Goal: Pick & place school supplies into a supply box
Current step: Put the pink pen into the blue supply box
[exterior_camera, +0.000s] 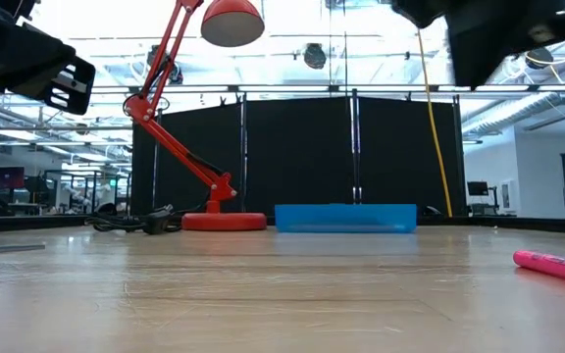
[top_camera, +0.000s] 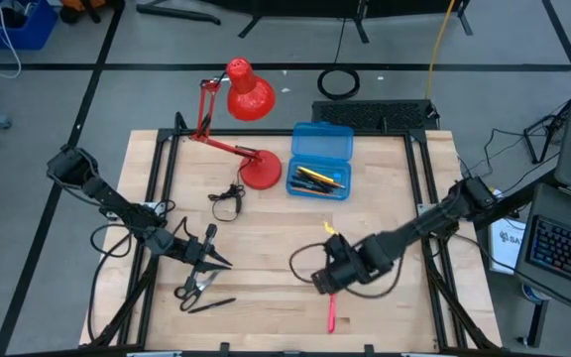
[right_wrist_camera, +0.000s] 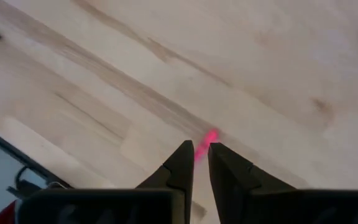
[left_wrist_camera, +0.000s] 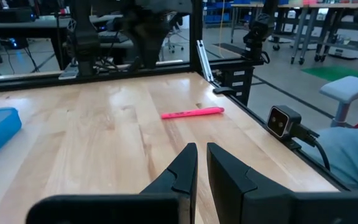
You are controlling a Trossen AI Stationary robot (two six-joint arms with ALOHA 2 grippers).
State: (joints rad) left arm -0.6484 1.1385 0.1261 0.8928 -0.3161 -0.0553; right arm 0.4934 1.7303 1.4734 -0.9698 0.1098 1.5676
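The blue supply box [top_camera: 320, 162] stands open at the table's far middle, with pens and an orange pencil inside. A pink pen [top_camera: 332, 312] lies flat near the table's near edge, right of centre. My right gripper [top_camera: 327, 283] hovers shut well above its far end, and the pen's tip [right_wrist_camera: 211, 134] shows past the fingertips. Black-handled scissors [top_camera: 196, 286] and a black pen [top_camera: 211, 304] lie at the near left. My left gripper [top_camera: 211, 256] hangs shut over them, raised off the table.
A red desk lamp [top_camera: 251, 149] stands left of the box, its base on the table. A small black wire loop [top_camera: 228, 196] lies in front of it. The black frame rails run along the table's left and right sides. Bare wood lies between the two grippers.
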